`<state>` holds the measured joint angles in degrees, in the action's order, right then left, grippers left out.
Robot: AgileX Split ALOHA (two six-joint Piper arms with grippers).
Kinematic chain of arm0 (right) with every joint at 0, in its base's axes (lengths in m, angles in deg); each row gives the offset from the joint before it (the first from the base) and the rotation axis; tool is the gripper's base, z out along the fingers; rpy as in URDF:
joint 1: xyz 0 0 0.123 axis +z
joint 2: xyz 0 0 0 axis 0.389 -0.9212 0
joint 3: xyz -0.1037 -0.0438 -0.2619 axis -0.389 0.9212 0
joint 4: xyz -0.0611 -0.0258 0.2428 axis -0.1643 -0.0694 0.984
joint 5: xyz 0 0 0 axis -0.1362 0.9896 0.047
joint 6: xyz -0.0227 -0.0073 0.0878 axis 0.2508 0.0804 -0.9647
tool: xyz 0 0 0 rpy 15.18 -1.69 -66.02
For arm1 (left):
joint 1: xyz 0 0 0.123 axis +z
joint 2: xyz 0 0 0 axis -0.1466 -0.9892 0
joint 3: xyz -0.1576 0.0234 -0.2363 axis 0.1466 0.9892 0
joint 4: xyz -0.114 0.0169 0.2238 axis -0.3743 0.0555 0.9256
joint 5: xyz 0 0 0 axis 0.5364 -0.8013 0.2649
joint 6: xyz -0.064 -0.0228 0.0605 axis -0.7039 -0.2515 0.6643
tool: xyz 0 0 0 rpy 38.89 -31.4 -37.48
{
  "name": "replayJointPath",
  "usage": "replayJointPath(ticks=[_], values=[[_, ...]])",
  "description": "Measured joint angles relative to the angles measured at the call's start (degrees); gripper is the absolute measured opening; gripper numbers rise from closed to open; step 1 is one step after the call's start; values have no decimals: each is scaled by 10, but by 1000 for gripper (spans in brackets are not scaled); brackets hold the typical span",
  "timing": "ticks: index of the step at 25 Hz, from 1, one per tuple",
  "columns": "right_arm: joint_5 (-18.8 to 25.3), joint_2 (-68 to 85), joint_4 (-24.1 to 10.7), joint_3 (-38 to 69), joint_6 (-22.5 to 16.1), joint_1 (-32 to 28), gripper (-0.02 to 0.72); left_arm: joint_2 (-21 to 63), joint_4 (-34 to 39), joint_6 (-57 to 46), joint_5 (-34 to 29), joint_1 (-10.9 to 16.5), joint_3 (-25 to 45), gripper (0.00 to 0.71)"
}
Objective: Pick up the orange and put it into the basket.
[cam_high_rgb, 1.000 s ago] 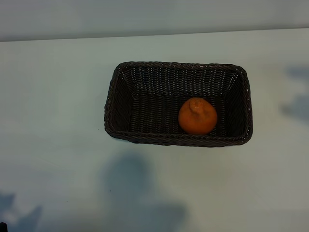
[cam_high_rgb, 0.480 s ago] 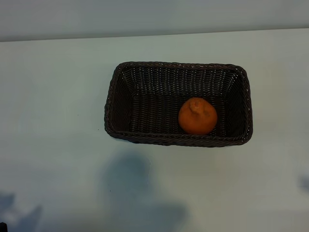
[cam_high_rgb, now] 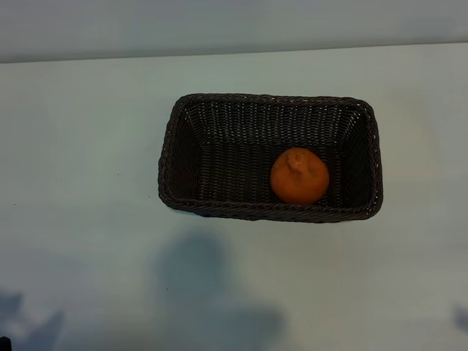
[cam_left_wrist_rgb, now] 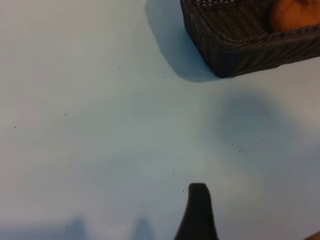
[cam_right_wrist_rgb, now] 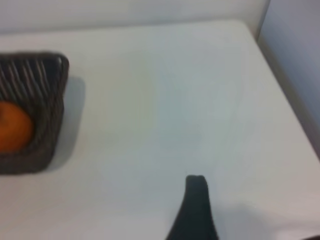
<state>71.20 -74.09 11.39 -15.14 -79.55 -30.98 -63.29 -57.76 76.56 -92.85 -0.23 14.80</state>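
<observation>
Exterior view: orange (cam_high_rgb: 299, 176) unmoved in basket (cam_high_rgb: 270, 211) | right-edge shadow lower | both claws released

Basket (cam_left_wrist_rgb: 235, 42) corner, orange (cam_left_wrist_rgb: 295, 14) inside; table (cam_left_wrist_rgb: 90, 125) bare.

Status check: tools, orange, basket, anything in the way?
Both tools open, empty, over bare table, clear of the basket. Orange sits inside basket, toward its right end. Nothing in the way.

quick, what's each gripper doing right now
Left gripper: open, holding nothing; one finger shows above bare table.
Right gripper: open, holding nothing; the orange lies in the basket.
</observation>
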Motion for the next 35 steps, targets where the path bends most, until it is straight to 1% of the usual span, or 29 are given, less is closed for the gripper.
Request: replayJointPath(ticks=[3,6,10,17,25,32,35], values=[[0,0,0,23,18,0,570,0,0,0,0,0,0,592],[-10,0,1,39,32,0,570,0,0,0,0,0,0,592],[-20,0,20,66,41,0,570,0,0,0,0,0,0,592],[-28,0,45,68,44,0,578,0,0,0,0,0,0,592],[-32,0,52,69,44,0,584,0,0,2,0,0,0,592],[-34,0,81,69,45,0,584,0,0,1,0,0,0,592],[-34,0,82,69,45,0,584,0,0,1,0,0,0,592]])
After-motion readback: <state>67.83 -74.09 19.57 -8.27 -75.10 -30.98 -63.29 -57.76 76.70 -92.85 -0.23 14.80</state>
